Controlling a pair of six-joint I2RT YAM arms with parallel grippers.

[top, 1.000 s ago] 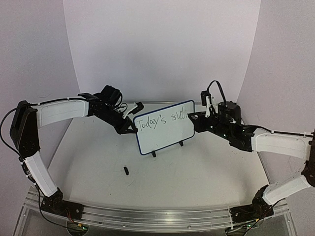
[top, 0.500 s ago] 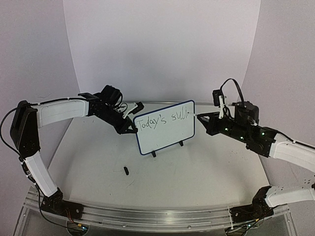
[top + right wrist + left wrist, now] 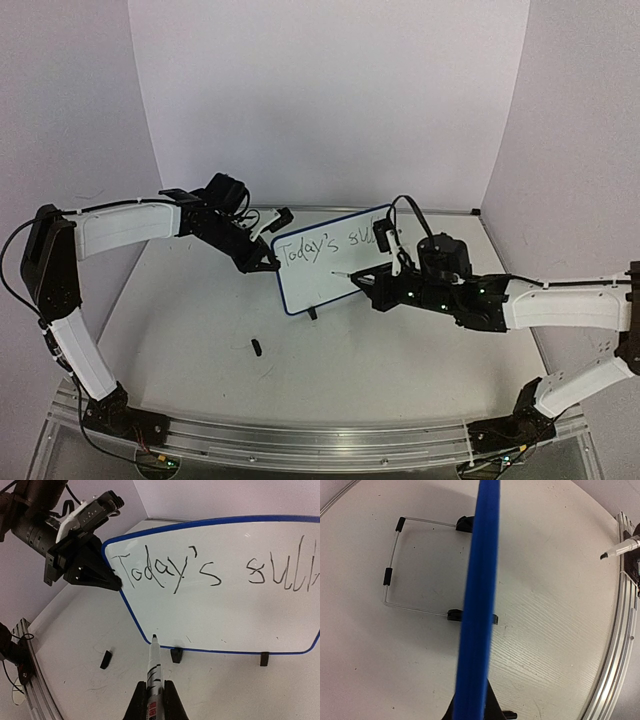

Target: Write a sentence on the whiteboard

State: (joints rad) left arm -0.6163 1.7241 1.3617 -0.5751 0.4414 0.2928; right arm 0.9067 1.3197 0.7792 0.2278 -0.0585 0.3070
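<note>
- Upright on the table [image 3: 200, 320], the whiteboard [image 3: 320, 285] stands on clip feet, its sentence [image 3: 170, 572] reading "Today's" plus a half-legible word.
- Left gripper [image 3: 270, 262] is clamped on the board's left rim.
- Right gripper [image 3: 152, 695] is closed around a marker [image 3: 154, 666], tip near the lower rim.

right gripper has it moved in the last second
Yes. Against the whiteboard, the right gripper, holding the marker, has swung left and down from the board's right edge to its lower middle.

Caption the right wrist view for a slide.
Right gripper aims a marker below the sentence on the whiteboard; left gripper grips its edge.
</note>
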